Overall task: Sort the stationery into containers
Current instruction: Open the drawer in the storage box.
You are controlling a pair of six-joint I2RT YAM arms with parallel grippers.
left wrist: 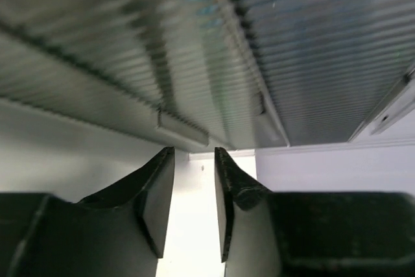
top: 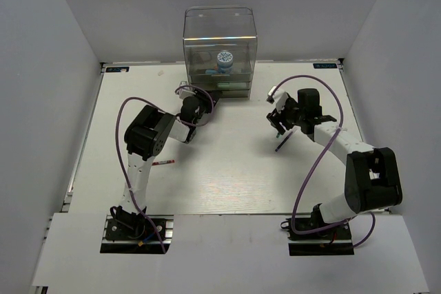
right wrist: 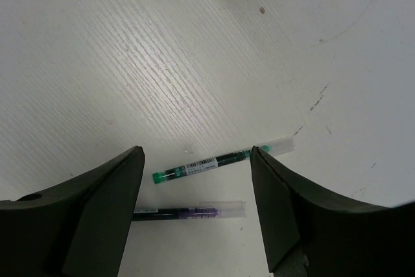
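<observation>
Right gripper [right wrist: 196,155] hangs wide open and empty over the table [right wrist: 97,43]. Way back, the drawer unit [top: 219,46] has the left gripper [left wrist: 194,155] right up at its drawers, fingers slightly apart with nothing in them, and the round tub [top: 225,60] sits inside its clear box. Under the right fingers lie a green pen [right wrist: 207,163] and, just beside it, a purple pen [right wrist: 194,212], both running finger to finger, so we reckon we should twist the wrist to close across the barrel and drop on the green one alone.
</observation>
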